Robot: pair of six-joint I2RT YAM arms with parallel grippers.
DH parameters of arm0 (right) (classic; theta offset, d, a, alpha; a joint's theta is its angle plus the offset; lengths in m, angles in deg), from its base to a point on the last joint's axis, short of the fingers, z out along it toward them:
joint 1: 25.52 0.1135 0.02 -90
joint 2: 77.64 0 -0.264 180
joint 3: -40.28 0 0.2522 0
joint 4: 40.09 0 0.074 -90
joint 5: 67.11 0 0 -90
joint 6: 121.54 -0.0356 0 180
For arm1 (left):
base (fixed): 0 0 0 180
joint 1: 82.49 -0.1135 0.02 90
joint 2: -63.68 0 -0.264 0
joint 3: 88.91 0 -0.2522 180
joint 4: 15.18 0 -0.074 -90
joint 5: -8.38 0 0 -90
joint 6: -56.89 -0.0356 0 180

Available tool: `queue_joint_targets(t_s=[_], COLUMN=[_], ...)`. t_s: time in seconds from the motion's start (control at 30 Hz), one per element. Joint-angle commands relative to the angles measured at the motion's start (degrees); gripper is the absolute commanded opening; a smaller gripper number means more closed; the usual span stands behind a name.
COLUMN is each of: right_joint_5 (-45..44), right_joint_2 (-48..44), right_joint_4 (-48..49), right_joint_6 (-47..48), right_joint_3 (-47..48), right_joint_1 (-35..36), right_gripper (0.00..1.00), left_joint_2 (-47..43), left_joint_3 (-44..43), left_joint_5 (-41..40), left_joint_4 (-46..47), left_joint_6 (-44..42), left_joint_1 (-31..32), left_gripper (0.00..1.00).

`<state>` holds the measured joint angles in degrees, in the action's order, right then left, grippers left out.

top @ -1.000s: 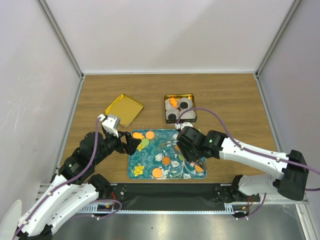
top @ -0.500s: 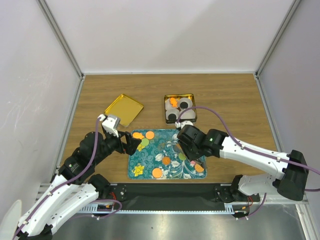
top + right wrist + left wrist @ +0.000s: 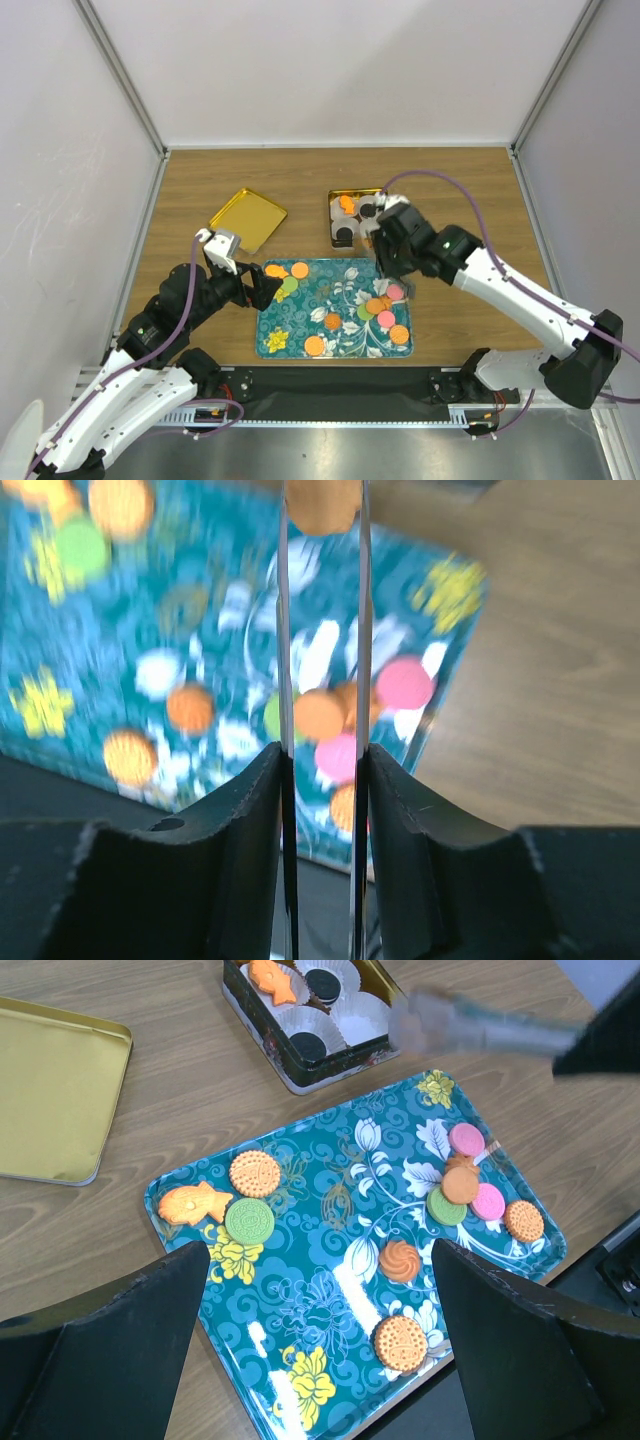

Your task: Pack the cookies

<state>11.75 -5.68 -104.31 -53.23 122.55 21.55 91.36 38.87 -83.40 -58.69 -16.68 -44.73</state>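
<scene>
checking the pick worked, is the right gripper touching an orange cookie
Touching. The right wrist view shows the orange cookie clamped in the right gripper, with no gap on either side.

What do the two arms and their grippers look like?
Left arm and right arm: white links, black joints, a purple cable each. Left gripper: broad black wedge fingers. Right gripper: thin flat blades on black mounts.

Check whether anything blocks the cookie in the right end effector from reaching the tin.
Nothing visible does. The cookie is held clear, the tin is open, its lid lies apart on the table, and one paper cup inside looks empty.
</scene>
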Motion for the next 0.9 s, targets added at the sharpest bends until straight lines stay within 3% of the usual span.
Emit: queue_joint_targets(t_s=[0.0, 0.3, 0.87], right_joint_5=[-0.38, 2.17, 5.51], right_joint_2=[1.94, 10.99, 15.49], right_joint_4=[4.4, 8.71, 12.22], right_joint_6=[2.7, 4.2, 4.91], right_joint_3=[4.78, 8.3, 5.23], right_joint_1=[-5.05, -14.63, -17.45], right_gripper=[0.37, 0.37, 0.41], left_joint_2=[-0.17, 0.36, 0.27], left_joint_3=[-1.45, -1.45, -1.45], left_joint_5=[-0.24, -0.07, -0.15], left_joint_4=[0.93, 1.02, 0.93], left_joint_6=[-0.34, -0.34, -0.34], left_joint_1=[0.47, 0.39, 0.47], left_gripper=[1.0, 1.0, 1.0])
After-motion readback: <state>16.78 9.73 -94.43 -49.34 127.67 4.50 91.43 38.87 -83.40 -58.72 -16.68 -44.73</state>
